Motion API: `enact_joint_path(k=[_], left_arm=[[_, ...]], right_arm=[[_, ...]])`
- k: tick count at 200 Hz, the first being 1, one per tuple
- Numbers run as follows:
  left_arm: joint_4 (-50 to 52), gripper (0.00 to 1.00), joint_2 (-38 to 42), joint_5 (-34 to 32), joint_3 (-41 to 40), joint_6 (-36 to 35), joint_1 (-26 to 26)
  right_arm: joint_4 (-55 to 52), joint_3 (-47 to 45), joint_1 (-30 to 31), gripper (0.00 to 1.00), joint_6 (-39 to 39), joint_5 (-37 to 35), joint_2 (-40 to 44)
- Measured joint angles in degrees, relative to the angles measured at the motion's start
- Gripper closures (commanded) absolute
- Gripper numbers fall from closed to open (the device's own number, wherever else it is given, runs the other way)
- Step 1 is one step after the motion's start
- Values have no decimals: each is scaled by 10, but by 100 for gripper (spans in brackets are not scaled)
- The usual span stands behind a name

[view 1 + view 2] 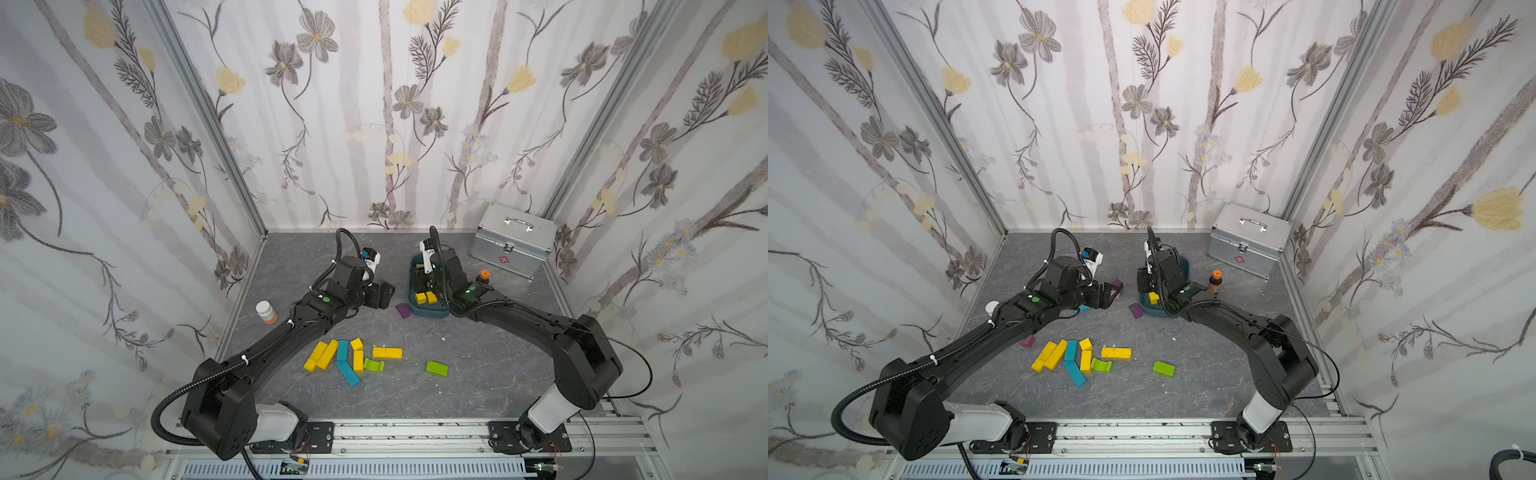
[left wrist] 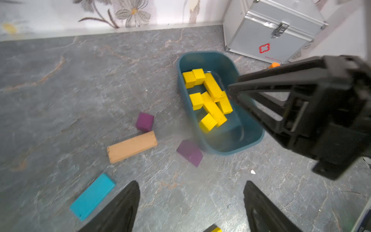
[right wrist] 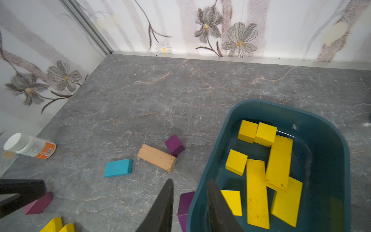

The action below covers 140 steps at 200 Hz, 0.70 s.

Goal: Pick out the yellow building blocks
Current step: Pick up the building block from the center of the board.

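Right wrist view showed the right tool [image 3: 190, 183] all but clenched and empty, poised above the edge of the teal bin [image 3: 325, 128]. Inside the bin we counted seven yellow building blocks [image 3: 279, 160], cubes and bars, some overlapping. The left tool [image 2: 191, 182] was spread wide, grasping nothing, over the grey bench [image 2: 80, 100] near the bin. Ahead of it lay a purple wedge [image 2: 189, 152] just beside the bin, a tan bar [image 2: 132, 146] next to a purple cube [image 2: 144, 121], and a teal block [image 2: 92, 196]. In both top views, five more yellow building blocks [image 1: 327, 354] lay on the bench nearer the arm bases, among teal pieces [image 1: 347, 372] and lime-green pieces [image 1: 436, 368].
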<state>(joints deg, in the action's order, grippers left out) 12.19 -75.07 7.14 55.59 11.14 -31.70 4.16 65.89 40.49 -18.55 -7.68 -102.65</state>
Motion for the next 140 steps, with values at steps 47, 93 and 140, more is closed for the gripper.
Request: enact_joint_path(k=[47, 93, 140], left_arm=[[58, 18, 113, -48, -88, 51, 0], [129, 19, 196, -74, -140, 106, 0], [199, 19, 214, -100, -142, 172, 0]], right_arm=[[-2, -10, 59, 68, 9, 11, 7], [-2, 3, 119, 68, 1, 33, -35], [-4, 40, 154, 66, -9, 87, -85]])
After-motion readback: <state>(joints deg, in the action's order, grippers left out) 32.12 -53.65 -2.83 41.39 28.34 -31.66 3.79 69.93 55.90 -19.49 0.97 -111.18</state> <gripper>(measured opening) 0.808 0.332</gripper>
